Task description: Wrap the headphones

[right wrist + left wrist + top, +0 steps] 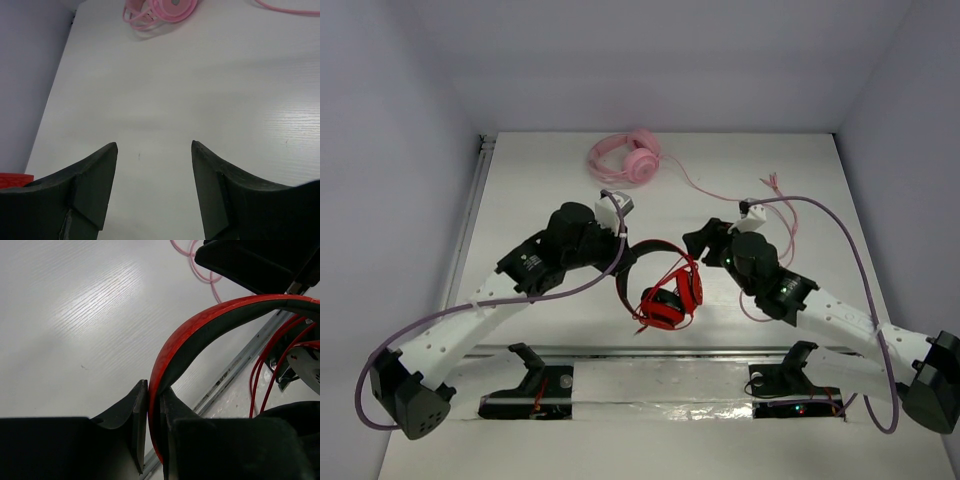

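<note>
Our left gripper (154, 390) clamps the headphones (665, 292) by the headband (210, 325); right gripper (154, 150) gapes empty, and we judge the cable (253, 390) only partly wound.

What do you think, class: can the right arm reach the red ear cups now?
Probably yes. The right gripper is open and close beside the ear cups, nothing between; the left gripper pinches only the headband.

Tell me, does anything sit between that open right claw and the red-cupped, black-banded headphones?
Nothing visible does. The right gripper hangs open beside the red-cupped black-banded headphones, with no object between them; the left gripper is shut on their headband.
</note>
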{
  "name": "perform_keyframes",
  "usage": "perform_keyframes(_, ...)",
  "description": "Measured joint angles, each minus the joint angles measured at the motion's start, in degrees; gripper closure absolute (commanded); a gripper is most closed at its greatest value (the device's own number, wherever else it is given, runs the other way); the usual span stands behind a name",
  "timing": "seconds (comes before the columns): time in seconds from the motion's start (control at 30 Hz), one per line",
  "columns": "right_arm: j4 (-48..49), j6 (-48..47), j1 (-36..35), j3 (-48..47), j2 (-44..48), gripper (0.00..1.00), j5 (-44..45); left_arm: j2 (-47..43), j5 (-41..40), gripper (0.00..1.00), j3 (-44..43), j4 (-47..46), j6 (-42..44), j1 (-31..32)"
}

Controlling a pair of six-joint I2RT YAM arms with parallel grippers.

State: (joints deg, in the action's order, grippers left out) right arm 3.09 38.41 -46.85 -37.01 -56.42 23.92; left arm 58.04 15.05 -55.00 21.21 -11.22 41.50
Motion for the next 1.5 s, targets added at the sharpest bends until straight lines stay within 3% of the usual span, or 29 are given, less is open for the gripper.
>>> perform_keyframes(0.57,-4.28,0.37,0.70,1.27,4.74,0.35,5.86,1.84,-7.58,1.00,-0.31,-0.85,-1.88,-1.11)
perform_keyframes(0.67,-5.64,-0.35,0.70,1.27,7.28,0.47,6.51,1.84,-8.46,1.00,-0.31,-0.87,-2.03,-1.11)
perform_keyframes(0.8,-5.46,-2.84,0.70,1.27,11.98,0.84,3.89,1.81,-9.09,1.00,-0.31,-1.03,-2.36,-1.11)
perform_keyframes(0.9,-4.37,-4.13,0.70,1.27,13.70,0.91,0.57,1.79,-9.09,1.00,-0.31,-1.66,-2.49,-1.11)
perform_keyframes(0.97,-3.80,-4.46,0.70,1.31,13.77,0.91,-1.38,1.77,-9.09,1.00,-0.31,-2.01,-2.62,-1.11)
perform_keyframes(1.13,-3.96,-4.72,0.70,3.17,15.74,0.72,-2.23,1.77,-8.76,1.00,-0.31,-2.16,-2.84,-1.11)
perform_keyframes(1.27,-3.72,-6.03,0.70,4.31,20.22,0.67,-3.93,1.60,-8.24,1.00,-0.31,-2.19,-2.86,-1.11)
perform_keyframes(1.5,-1.77,-8.90,0.70,5.14,20.31,0.48,-10.25,1.03,-6.99,1.00,-0.31,-2.19,-3.21,-1.11)
